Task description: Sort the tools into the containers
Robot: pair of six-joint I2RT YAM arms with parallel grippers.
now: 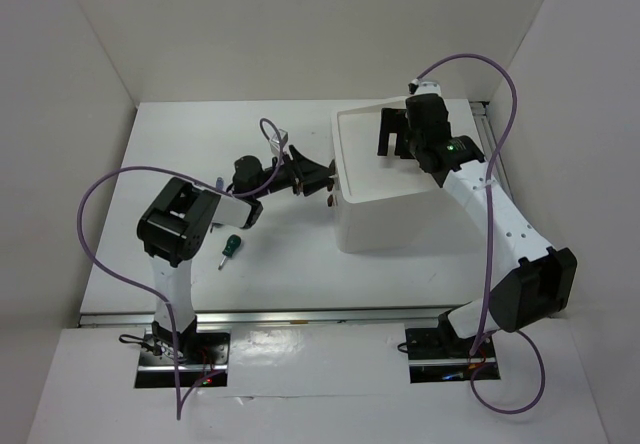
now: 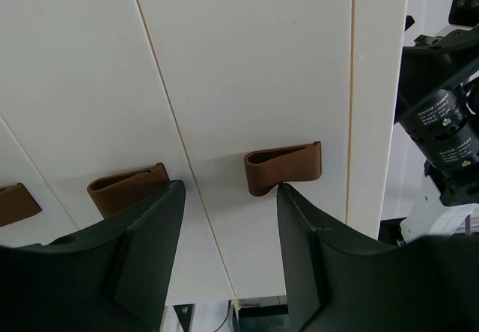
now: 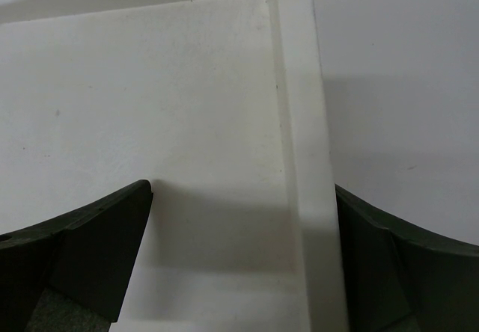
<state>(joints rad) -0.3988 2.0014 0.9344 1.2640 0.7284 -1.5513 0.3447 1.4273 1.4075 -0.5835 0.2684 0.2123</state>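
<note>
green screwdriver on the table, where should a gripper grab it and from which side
Probably best to take the green screwdriver by its stubby handle, straight down from above, pinching across its width: it lies flat on the table, and the handle is thicker than the short shaft.

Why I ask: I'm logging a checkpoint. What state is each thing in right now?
left pincer: open, empty, right at a drawer handle but not gripping it.
right pincer: open, empty, above the tray's rim.
drawers: shut, fronts flush.
top tray: bare where visible.
green-handled screwdriver: lying flat on the table, unsorted.
</note>
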